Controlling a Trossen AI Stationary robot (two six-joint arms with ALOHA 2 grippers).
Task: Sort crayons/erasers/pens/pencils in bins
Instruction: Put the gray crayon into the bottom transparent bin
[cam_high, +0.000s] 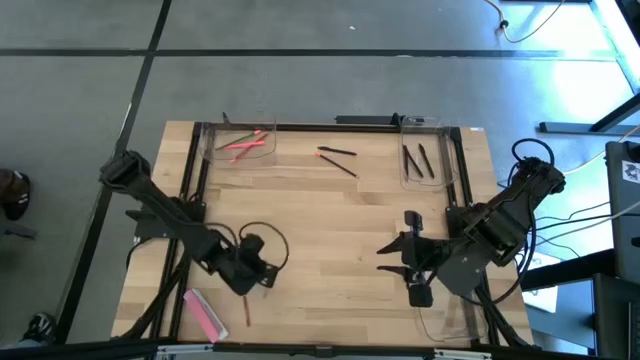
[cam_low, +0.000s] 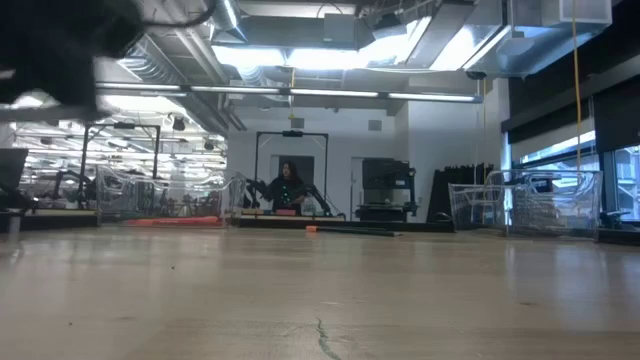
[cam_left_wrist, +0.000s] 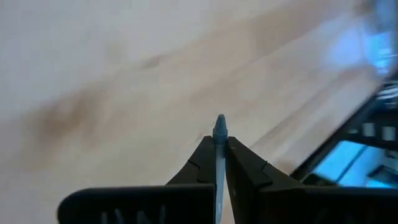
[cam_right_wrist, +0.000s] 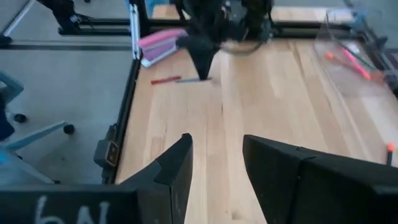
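My left gripper (cam_high: 258, 278) hangs over the table's near left part, shut on a thin blue-grey pencil (cam_left_wrist: 219, 127). My right gripper (cam_right_wrist: 214, 168) waits open above the near right part, holding nothing. Pink crayons (cam_high: 243, 143) lie in the far-left bin (cam_high: 215, 150). Black pens (cam_high: 420, 160) lie in the far-right bin (cam_high: 440, 175). An orange-tipped pencil and a black pen (cam_high: 338, 157) lie loose on the wood between those bins. A red pencil (cam_high: 247, 312) and a pink eraser (cam_high: 205, 312) lie flat near the front left corner. My left gripper pinches the pencil between its two fingers (cam_left_wrist: 245, 165). The pencil lies along the fingers, and its pointed tip (cam_left_wrist: 220, 121) sticks out just past their free ends. The fingers slant down toward the table, and the pencil is clear of the wood.
A third clear bin (cam_high: 450, 322) stands at the near right corner under my right arm. Black frame rails (cam_high: 195, 170) run along the table's left and right sides. Bare wood (cam_high: 330, 230) lies across the middle. A person shows far off in the room (cam_low: 288, 185).
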